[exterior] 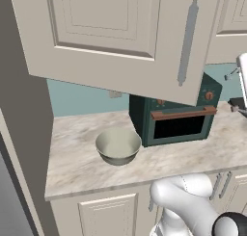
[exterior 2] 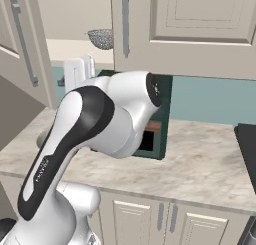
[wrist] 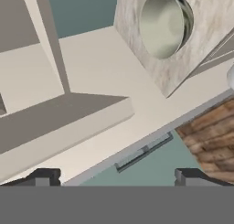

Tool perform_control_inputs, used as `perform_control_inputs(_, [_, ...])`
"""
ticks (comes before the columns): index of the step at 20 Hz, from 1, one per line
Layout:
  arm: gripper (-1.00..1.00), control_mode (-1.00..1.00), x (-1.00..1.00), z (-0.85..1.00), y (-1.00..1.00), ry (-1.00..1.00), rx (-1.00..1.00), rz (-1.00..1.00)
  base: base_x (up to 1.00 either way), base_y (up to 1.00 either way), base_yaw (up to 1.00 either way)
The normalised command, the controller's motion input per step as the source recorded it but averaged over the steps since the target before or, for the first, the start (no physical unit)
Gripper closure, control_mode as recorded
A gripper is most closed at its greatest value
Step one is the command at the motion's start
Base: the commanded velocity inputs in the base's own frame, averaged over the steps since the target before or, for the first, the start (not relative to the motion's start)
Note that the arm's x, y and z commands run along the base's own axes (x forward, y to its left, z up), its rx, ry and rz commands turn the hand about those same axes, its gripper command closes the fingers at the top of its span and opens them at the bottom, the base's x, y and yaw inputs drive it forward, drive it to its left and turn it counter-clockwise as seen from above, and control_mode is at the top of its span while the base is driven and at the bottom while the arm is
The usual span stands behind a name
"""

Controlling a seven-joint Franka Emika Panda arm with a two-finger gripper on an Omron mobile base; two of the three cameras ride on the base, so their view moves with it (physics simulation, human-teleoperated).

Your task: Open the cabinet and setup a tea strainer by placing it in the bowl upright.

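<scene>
Holding pincer point(wrist: 114, 177) with tips spread wide, empty | cabinet door point(exterior: 120, 32) swung open beside it | tea strainer point(exterior 2: 101, 38) on cabinet shelf | bowl point(wrist: 164, 24) on worktop point(exterior: 77, 153) ahead of pincer

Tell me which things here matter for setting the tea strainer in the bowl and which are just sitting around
For the job:
cabinet, door swung open
strainer on the cabinet shelf
bowl on the counter, beside the oven
claw, open and holding nothing

Just there:
green oven
counter
lower cabinet doors
</scene>
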Motion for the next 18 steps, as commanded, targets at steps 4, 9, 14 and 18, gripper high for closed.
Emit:
perform_control_inputs(4, [-1.00,-1.00,0.28,-0.04,0.29,-0.01,0.00,0.00,0.00,0.00,0.00])
perform_control_inputs(9, [-1.00,-1.00,0.27,0.00,0.10,-0.02,0.00,0.01,0.00,0.00,0.00])
perform_control_inputs(14, [-1.00,-1.00,0.30,0.00,0.04,0.00,0.00,0.02,0.00,0.00,0.00])
perform_control_inputs(18, [-1.00,-1.00,0.24,0.00,0.00,0.00,0.00,0.02,0.00,0.00,0.00])
